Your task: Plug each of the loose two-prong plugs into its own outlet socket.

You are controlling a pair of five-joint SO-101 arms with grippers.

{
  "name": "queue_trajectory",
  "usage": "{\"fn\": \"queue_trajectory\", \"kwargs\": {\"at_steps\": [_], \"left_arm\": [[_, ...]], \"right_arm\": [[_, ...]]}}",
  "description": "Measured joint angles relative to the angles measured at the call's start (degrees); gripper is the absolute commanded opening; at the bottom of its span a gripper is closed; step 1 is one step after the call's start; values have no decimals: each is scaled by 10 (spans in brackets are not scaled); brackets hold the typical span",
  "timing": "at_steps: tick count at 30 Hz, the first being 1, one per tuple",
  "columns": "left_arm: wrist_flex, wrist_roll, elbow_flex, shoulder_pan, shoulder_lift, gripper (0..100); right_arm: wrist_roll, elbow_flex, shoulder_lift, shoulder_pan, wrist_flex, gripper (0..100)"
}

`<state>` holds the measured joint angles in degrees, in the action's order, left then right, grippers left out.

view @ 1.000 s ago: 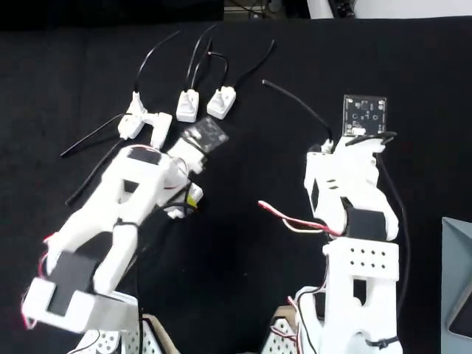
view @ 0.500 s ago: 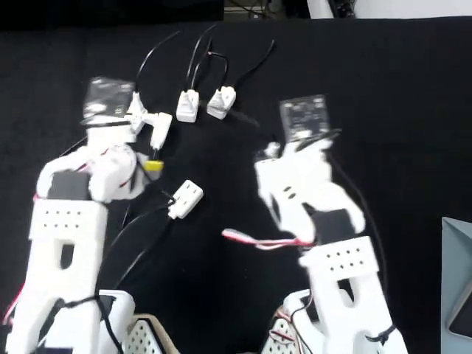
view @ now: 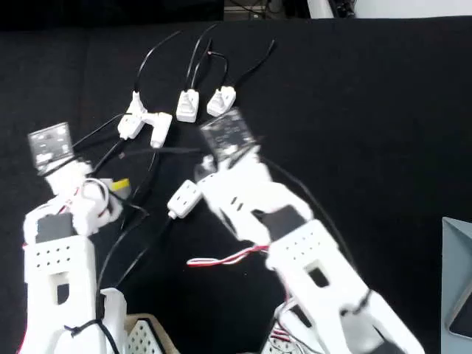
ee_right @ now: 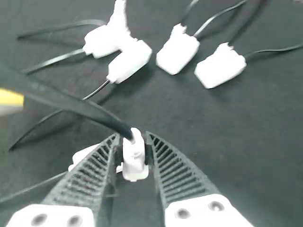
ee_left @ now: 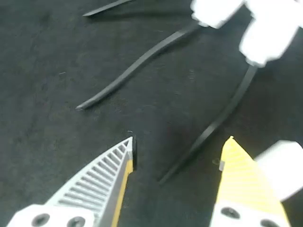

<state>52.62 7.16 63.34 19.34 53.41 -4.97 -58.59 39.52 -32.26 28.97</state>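
Note:
My right gripper (ee_right: 134, 142) is shut on a small white two-prong plug (ee_right: 133, 158), whose black cable (ee_right: 61, 101) trails away from it. In the high view this gripper (view: 200, 175) hangs just beyond a loose white outlet socket (view: 184, 198) at mid-table; a corner of that socket (ee_right: 84, 156) shows beside one finger. My left gripper (ee_left: 179, 151) is open over bare black cloth and loose cable, and sits at the left of the table (view: 112, 190). Farther back lie a joined white pair (view: 144, 122) and two more white pieces (view: 188, 105), (view: 221, 101) with cables.
Black cables (view: 151, 55) curl across the far part of the black table (view: 369, 110). A grey object (view: 459, 280) sits at the right edge. Thin cables (ee_left: 142, 59) cross the cloth in front of the left gripper.
The left arm has drawn back from the loose socket to the near left. The right arm has swung left from the right side to mid-table, close to that socket.

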Motion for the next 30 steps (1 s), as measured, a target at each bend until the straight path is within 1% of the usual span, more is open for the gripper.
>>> {"fn": "queue_trajectory", "kwargs": {"at_steps": [4, 10, 18, 25, 30], "left_arm": [[-10, 17, 15, 33, 1, 291], [-11, 18, 18, 36, 1, 291], [-11, 18, 18, 36, 1, 291], [-11, 18, 18, 36, 1, 291], [-11, 18, 18, 40, 1, 291]], "right_arm": [[-18, 0, -83, -34, -66, 12], [-40, 0, -173, -51, -149, 12], [-47, 0, -225, -51, -192, 12], [-47, 1, -265, -51, -207, 12], [-47, 1, -281, -35, -237, 12]]}}
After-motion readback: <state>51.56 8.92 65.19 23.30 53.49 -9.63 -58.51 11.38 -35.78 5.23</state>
